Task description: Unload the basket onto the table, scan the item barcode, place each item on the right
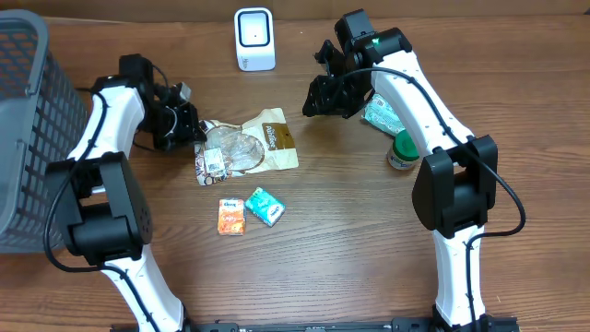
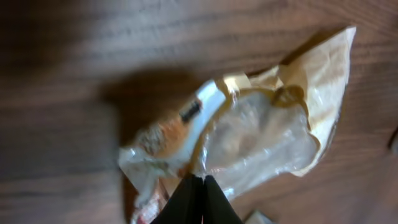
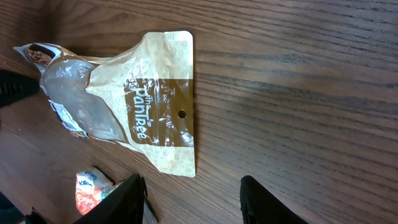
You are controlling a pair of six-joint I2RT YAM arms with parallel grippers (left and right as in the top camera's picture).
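**Overhead view.** You see the scanner [image 1: 253, 39], a white box with a dark window, standing at the far edge of the worktop [image 1: 350, 240]. The bag [image 1: 247, 146], a tan snack pouch with a clear window, lies on the near side of the scanner, well apart from it. Its printed brown band lies on the right.

**Left gripper** [image 1: 196, 132]. It sits nearer you than the scanner and to its left. It is closed, pinching the left edge of the bag. In the left wrist view the two dark fingers meet at the gripper [image 2: 202, 183], tips against the crinkled film of the bag [image 2: 261, 130]. A white label with dark print shows there, too blurred to read.

**Right gripper** [image 1: 318, 97]. It hovers to the right of the scanner, jaws apart and holding nothing. Its wrist view shows the gripper [image 3: 191, 190] over bare wood, with the bag [image 3: 158, 106] lying beyond it.

**Other items.** An orange packet [image 1: 231, 217] and a teal packet [image 1: 265, 206] lie side by side, farther from the scanner than the bag. A green-lidded jar [image 1: 402, 150] stands to the scanner's near right, and a grey basket [image 1: 28, 120] is at its far left.
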